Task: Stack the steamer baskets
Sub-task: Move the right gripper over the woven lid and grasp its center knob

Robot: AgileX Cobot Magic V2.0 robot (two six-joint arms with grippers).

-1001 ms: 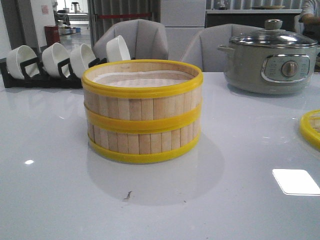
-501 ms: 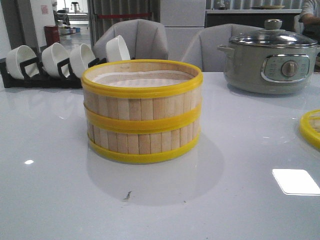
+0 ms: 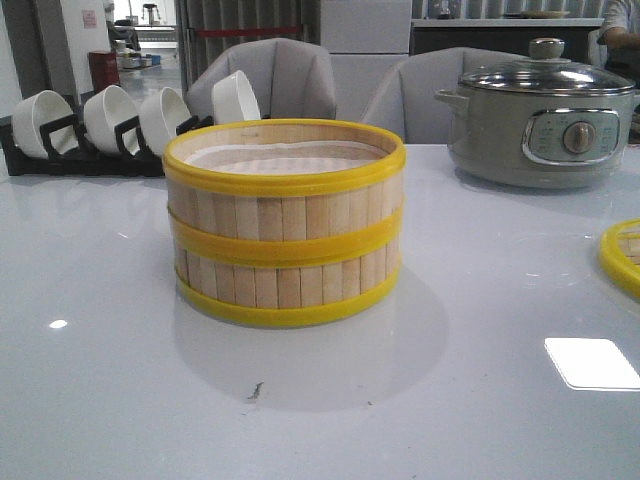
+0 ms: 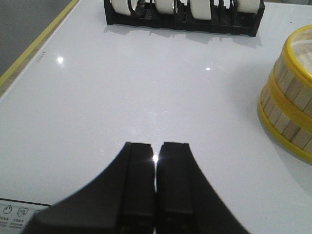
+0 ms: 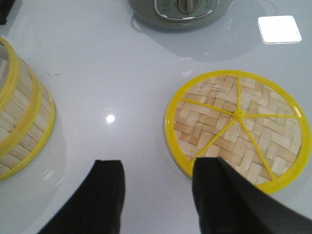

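Observation:
Two steamer baskets (image 3: 285, 225) with pale wood-slat walls and yellow rims stand stacked in the middle of the white table; the stack also shows at the edge of the left wrist view as steamer baskets (image 4: 290, 92) and in the right wrist view as steamer baskets (image 5: 19, 117). The woven-bamboo lid (image 5: 239, 127) with its yellow rim lies flat on the table to the right, its edge (image 3: 622, 255) just in the front view. My left gripper (image 4: 155, 146) is shut and empty, above bare table left of the stack. My right gripper (image 5: 158, 168) is open, one finger over the lid's near rim.
A grey electric pot (image 3: 540, 115) with a glass lid stands at the back right. A black rack of white bowls (image 3: 110, 125) lines the back left. The table's left edge (image 4: 29, 53) carries a yellow strip. Chairs stand behind the table.

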